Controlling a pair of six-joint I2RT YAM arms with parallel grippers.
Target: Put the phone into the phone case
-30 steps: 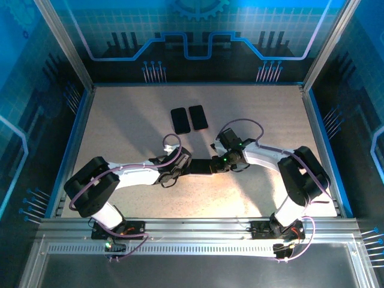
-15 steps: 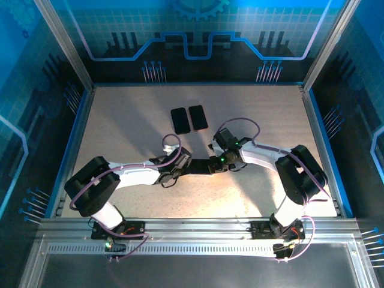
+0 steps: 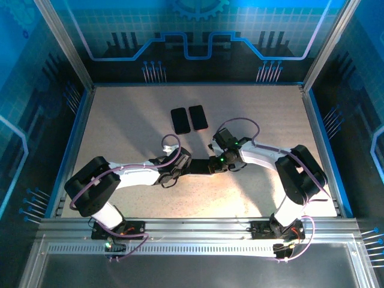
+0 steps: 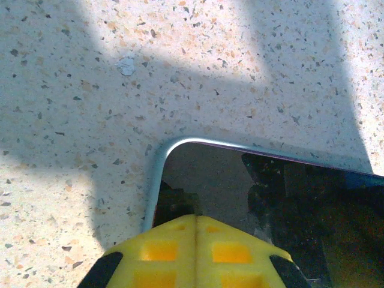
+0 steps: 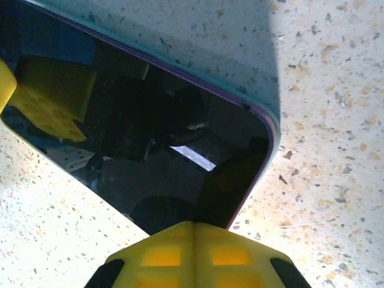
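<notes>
Phone (image 3: 198, 166) flat between closed left pincer (image 4: 196, 223) and closed right pincer (image 5: 193, 231) tips.

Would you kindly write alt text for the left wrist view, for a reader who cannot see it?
The shut yellow left hand sits at the bottom edge, over the rounded corner of a dark, glossy phone with a pale rim, lying on a speckled table.

A robot lab cell: aluminium frame (image 3: 198, 230), blue circuit-print walls (image 3: 192, 30).

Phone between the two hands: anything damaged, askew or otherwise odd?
Nothing stands out. The phone lies flat, its glass unbroken, with the left hand and right hand shut at opposite ends.
</notes>
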